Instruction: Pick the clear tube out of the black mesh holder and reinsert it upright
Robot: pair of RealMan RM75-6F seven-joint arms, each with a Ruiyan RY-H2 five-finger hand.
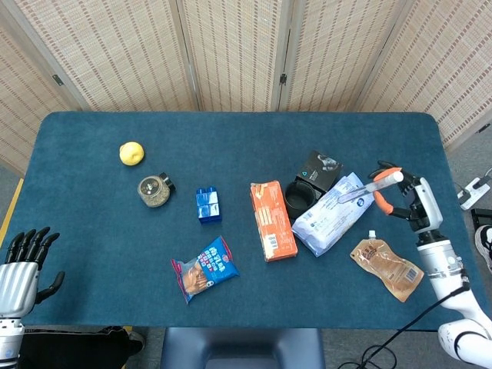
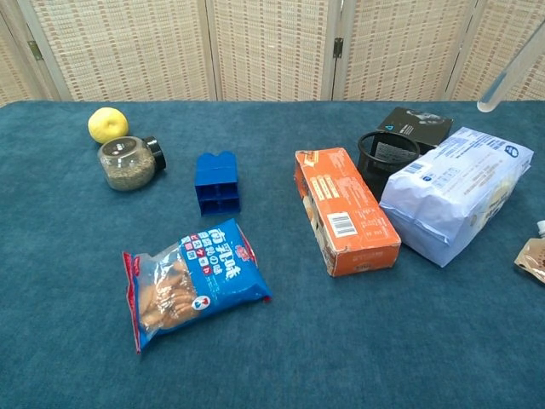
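The clear tube [image 1: 366, 188] is out of the black mesh holder [image 1: 298, 197] and hangs in the air, tilted. My right hand [image 1: 406, 198] grips it near its upper end, right of the holder, and the tube's lower end points left over the white and blue bag [image 1: 330, 214]. In the chest view only the lower part of the tube [image 2: 509, 75] shows, slanting in from the top right corner above the bag [image 2: 447, 194], while the holder [image 2: 387, 158] stands upright and empty. My left hand [image 1: 23, 264] is open, over the table's near left corner.
An orange box [image 1: 272, 220] lies left of the holder and a black box [image 1: 319, 168] sits behind it. A brown pouch [image 1: 387, 268] lies near my right wrist. Further left are a blue brick [image 1: 208, 205], a snack bag [image 1: 204, 268], a jar [image 1: 156, 191] and a lemon [image 1: 131, 153].
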